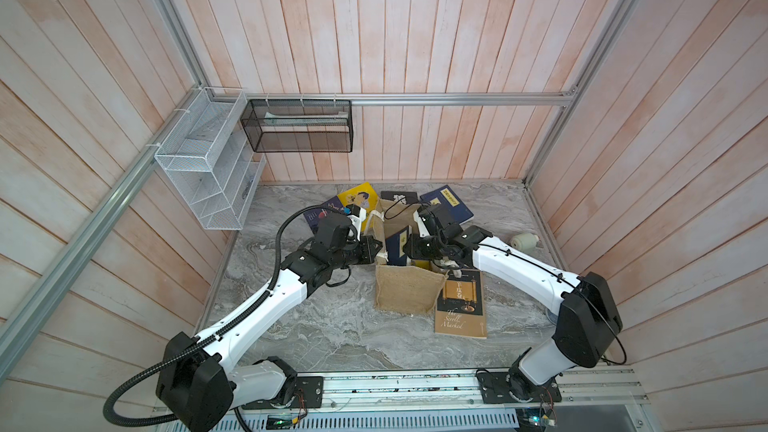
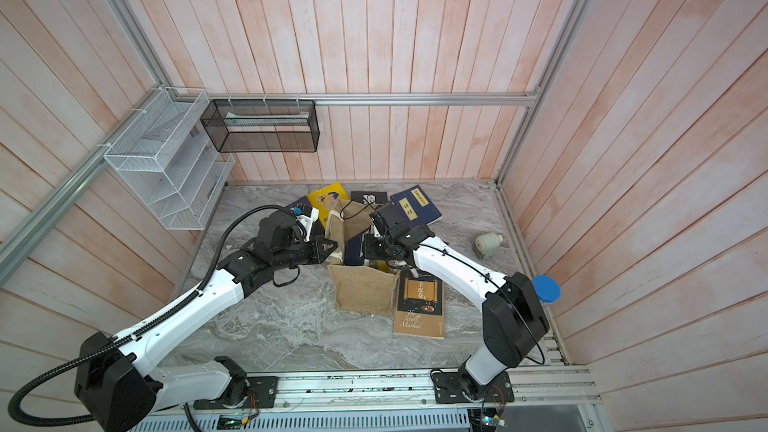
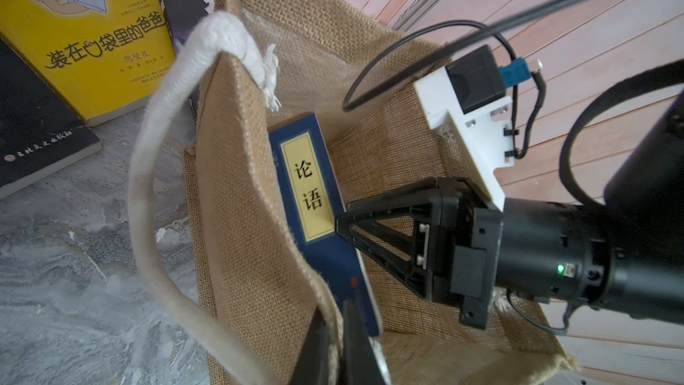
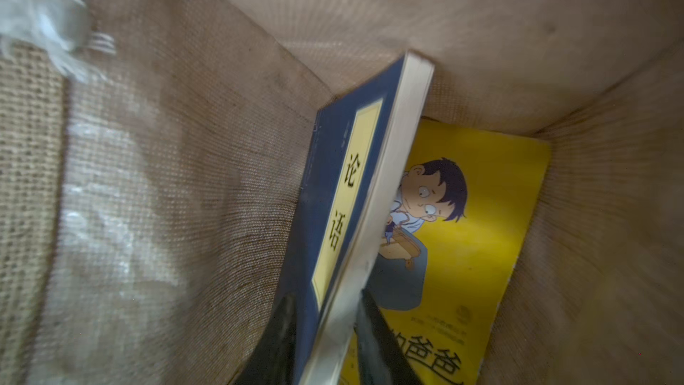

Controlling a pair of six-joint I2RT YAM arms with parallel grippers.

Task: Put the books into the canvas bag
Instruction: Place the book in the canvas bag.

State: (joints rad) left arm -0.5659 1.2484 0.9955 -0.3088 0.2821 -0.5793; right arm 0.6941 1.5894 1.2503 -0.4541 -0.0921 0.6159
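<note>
Marble tabletop (image 1: 316, 326), pink plank walls (image 1: 415, 35) — the canvas bag (image 1: 405, 292) stands at its middle, left gripper (image 3: 332, 318) pinching its side wall. Inside, the right gripper (image 4: 325, 296) straddles a navy book (image 4: 348, 198) — clamped or loose, I cannot tell.

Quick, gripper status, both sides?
Left gripper: shut on the bag wall.
Right gripper: jaws on either side of the navy book inside the bag; gripping or loose, cannot tell.
</note>
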